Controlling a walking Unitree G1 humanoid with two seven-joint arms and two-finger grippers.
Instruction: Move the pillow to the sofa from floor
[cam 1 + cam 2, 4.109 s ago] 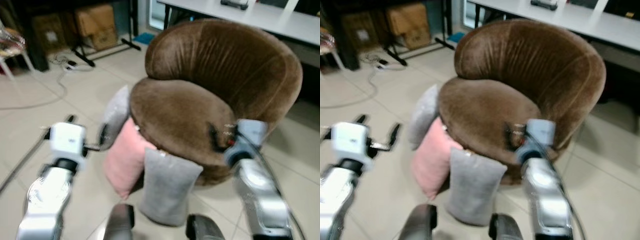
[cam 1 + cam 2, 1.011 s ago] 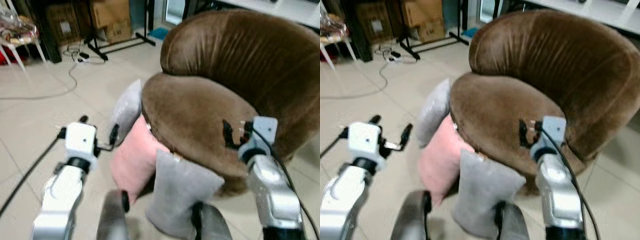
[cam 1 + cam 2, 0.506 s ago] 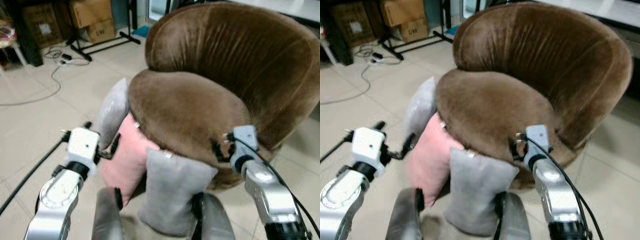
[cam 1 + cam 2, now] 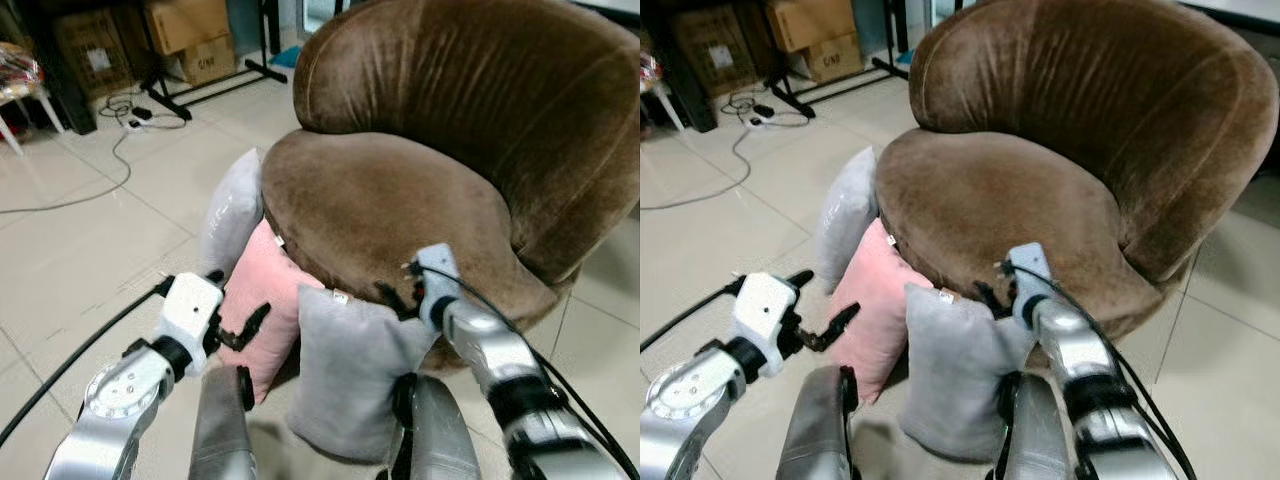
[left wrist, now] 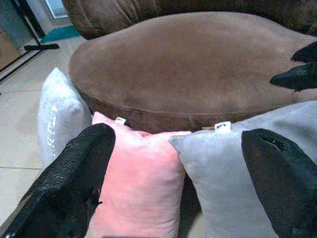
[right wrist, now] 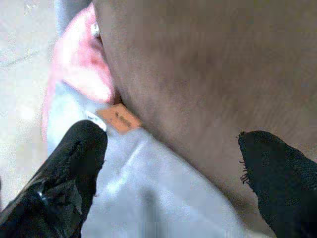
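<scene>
Both grippers spread wide, holding nothing. Left gripper (image 4: 238, 316) hovers just before the pink pillow (image 4: 262, 305); right gripper (image 4: 400, 296) sits at the top edge of the near grey pillow (image 4: 350, 365), between it and the seat rim, probably lining up a two-sided grab. All three pillows stand on edge on the tiled floor (image 4: 80, 260), propped against the sofa (image 4: 400, 200); a second grey pillow (image 4: 232, 215) lies beyond the left gripper. Pillows soft, matte, rectangular; sofa rounded, brown velvety plush.
</scene>
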